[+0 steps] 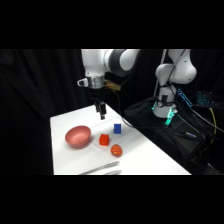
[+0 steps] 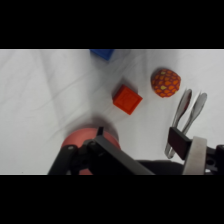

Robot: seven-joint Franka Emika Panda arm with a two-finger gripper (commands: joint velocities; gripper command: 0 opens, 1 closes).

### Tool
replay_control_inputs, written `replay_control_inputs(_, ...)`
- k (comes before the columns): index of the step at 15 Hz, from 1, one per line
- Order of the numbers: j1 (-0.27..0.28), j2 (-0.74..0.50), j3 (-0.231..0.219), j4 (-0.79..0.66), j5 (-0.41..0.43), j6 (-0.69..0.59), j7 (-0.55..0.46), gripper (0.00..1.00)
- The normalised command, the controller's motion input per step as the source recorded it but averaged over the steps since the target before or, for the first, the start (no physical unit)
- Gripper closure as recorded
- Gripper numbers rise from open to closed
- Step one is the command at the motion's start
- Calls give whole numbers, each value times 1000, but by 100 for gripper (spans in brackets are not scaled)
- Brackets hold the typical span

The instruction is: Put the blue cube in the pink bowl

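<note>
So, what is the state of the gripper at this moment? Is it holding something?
Gripper: holding nothing, hanging above the white table; it is open. The small deep-blue cube lies apart on the table.

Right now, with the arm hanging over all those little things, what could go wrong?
The gripper hangs above the table, not yet at the blue cube. The red cube sits close by, about the same size, so it might get bumped or grabbed instead. The ball could roll if nudged. The bowl lies beyond the red cube, so a low carry might clip it.
</note>
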Motion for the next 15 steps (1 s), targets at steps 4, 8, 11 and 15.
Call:
replay_control_inputs(4,-37,-310,-25,-412,-87,266,183,0)
replay_control_inputs(8,-58,-354,-27,-428,-98,229,174,0)
replay_control_inputs(11,-75,-333,-28,-421,-76,224,145,0)
replay_control_inputs(15,-80,-299,-35,-406,-7,246,100,0)
